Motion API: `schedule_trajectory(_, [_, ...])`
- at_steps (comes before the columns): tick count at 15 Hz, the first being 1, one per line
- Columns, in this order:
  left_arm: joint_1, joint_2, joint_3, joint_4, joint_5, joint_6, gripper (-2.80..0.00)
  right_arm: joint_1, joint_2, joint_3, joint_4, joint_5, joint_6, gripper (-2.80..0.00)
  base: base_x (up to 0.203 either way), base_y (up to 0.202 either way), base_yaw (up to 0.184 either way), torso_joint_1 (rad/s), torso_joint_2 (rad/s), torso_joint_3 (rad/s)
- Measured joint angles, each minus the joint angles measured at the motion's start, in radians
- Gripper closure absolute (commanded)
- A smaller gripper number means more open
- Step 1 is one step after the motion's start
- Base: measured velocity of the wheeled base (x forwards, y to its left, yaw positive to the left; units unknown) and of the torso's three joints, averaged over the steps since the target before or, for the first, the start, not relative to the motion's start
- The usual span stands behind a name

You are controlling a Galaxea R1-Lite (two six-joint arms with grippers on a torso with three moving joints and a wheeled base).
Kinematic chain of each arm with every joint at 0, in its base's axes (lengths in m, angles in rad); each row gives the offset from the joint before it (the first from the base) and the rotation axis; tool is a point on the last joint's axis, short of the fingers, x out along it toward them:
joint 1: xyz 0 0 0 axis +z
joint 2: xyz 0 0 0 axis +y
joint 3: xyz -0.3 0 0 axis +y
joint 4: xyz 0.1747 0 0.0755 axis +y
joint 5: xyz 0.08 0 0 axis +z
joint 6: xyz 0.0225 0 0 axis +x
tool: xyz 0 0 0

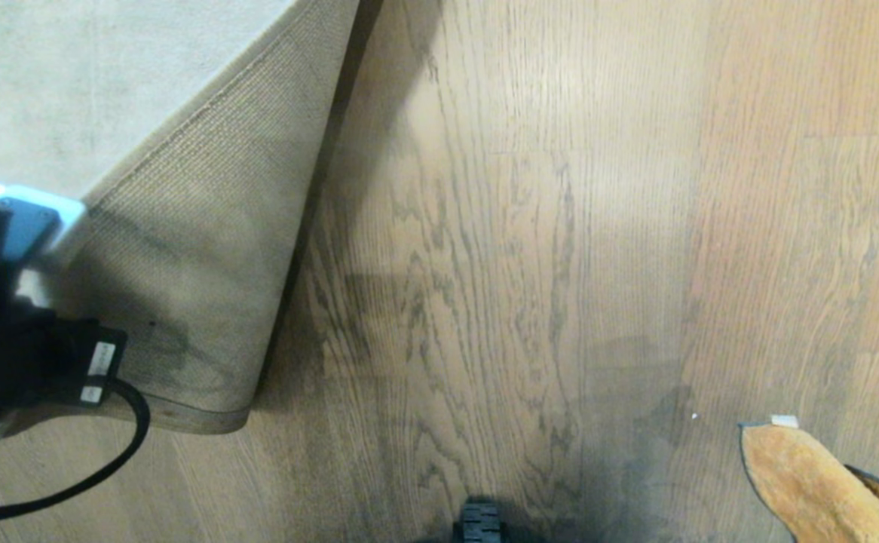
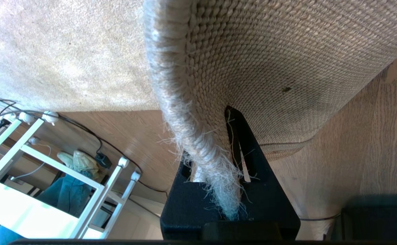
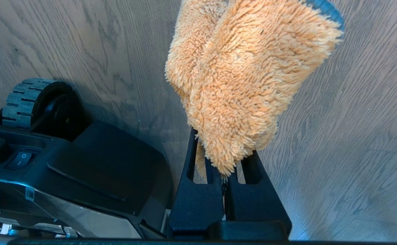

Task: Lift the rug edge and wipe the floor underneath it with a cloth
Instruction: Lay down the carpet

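Rug edge (image 2: 198, 149) is being pinched between the closed jaws of the left gripper (image 2: 231, 170), its tan backing being turned up at the head view's nine o'clock. Cloth (image 3: 239, 85) is being clamped by the right gripper (image 3: 224, 177) and hung above the floor (image 1: 530, 226) at five o'clock, well apart from the rug.

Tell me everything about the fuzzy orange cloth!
The cloth is orange-yellow and shaggy, like soft microfibre, with thin dark trim along its edge and a small white tag. It hangs bunched and folded from the right gripper, whose black fingers pinch one end. It hangs above the wooden floor, at the robot's right.
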Motion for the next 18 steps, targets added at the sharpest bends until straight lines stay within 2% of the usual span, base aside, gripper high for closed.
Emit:
schedule_trajectory(4, [-0.001,0.0,-0.005,0.0,0.018,0.002,0.0,-0.105,-0.041,0.001,-0.005,-0.001,0.011,0.0,0.0,0.0,0.0,0.0,0.0,0.0])
schedule_trajectory(10, [-0.003,-0.001,-0.011,0.001,0.018,0.003,0.0,-0.1,-0.238,0.002,-0.004,-0.006,0.046,0.0,0.0,0.0,0.0,0.0,0.0,0.0])
schedule_trajectory(14, [-0.006,-0.006,-0.014,0.0,0.016,0.001,0.0,-0.099,-0.273,0.002,-0.004,-0.006,0.049,0.0,0.0,0.0,0.0,0.0,0.0,0.0])
schedule_trajectory(18, [-0.055,-0.032,-0.01,0.001,0.017,0.001,0.0,-0.098,-0.28,0.002,-0.005,-0.006,0.049,0.0,0.0,0.0,0.0,0.0,0.0,0.0])
